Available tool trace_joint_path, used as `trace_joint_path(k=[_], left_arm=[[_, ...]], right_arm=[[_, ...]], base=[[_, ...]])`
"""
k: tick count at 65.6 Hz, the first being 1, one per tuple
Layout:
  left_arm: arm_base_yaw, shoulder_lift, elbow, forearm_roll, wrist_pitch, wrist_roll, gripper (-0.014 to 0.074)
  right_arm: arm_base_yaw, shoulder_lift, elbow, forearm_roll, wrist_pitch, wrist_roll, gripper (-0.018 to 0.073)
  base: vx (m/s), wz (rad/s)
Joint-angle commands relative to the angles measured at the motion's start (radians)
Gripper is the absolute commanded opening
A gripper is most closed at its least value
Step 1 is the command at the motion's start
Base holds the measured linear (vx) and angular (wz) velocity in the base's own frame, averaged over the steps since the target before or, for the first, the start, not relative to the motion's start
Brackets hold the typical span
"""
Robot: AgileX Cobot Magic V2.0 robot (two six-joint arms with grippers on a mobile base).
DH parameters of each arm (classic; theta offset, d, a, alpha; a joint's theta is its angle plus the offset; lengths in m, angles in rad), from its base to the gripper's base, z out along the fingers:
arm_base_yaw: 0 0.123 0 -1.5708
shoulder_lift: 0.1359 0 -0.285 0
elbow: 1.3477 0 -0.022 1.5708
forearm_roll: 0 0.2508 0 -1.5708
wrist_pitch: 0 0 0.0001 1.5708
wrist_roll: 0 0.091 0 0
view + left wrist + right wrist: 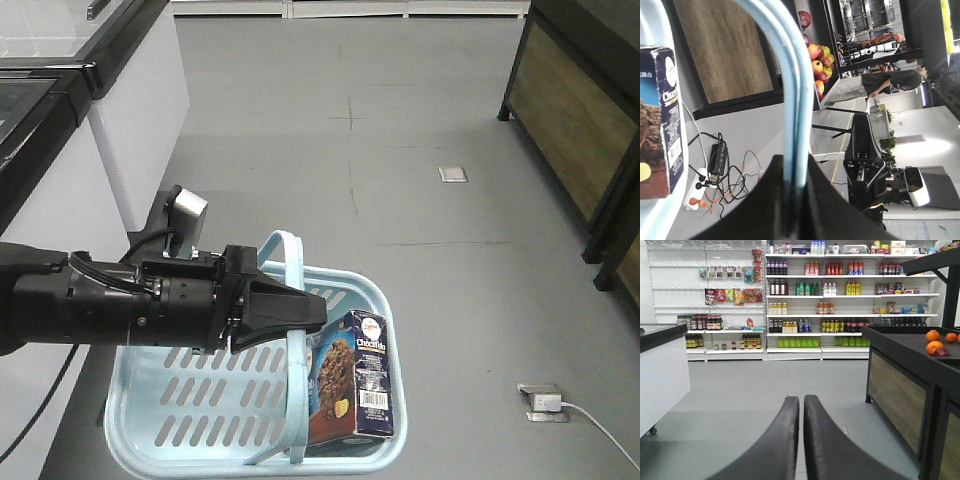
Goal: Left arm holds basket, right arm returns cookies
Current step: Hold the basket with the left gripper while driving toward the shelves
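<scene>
Hand (801, 405) with fingers (782, 445) together, stocked shelves (815, 305) beyond.

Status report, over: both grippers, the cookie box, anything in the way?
Left gripper shut on basket handles. Right gripper shut, empty, facing shelves. Cookie box standing in basket. Only the handles close beside it.

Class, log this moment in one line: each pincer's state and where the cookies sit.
left pincer: shut on basket handles | right pincer: shut, empty | cookies: standing inside basket

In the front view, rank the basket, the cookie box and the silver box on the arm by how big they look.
1. basket, largest by far
2. cookie box
3. silver box, smallest
</scene>
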Motion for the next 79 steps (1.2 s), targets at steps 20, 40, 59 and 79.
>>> trace_joint_path(k=[20,40,59,79], left_arm=[[-0.007,-0.041,-0.036,-0.124,0.056,0.006,-0.0003],[-0.008,-0.041,-0.036,-0.123,0.059,0.006,-0.0003],[-0.008,-0.042,-0.036,-0.120,0.065,0.006,-0.0003],[-0.008,-0.042,-0.036,-0.121,0.064,0.006,-0.0003]], right_arm=[[-0.001,-0.012,0.016,-0.010,-0.077,-0.008,-0.0006],[-0.001,-0.012,0.016,-0.010,-0.077,-0.008,-0.0006],[-0.001,-0.012,0.016,-0.010,-0.076,-0.008,-0.0006],[-0.001,-0.012,0.016,-0.010,-0.077,-0.008,-0.0006]], base=[[0.00,0.00],[0.01,-0.01],[0.12,-0.02],[0.26,-0.14]])
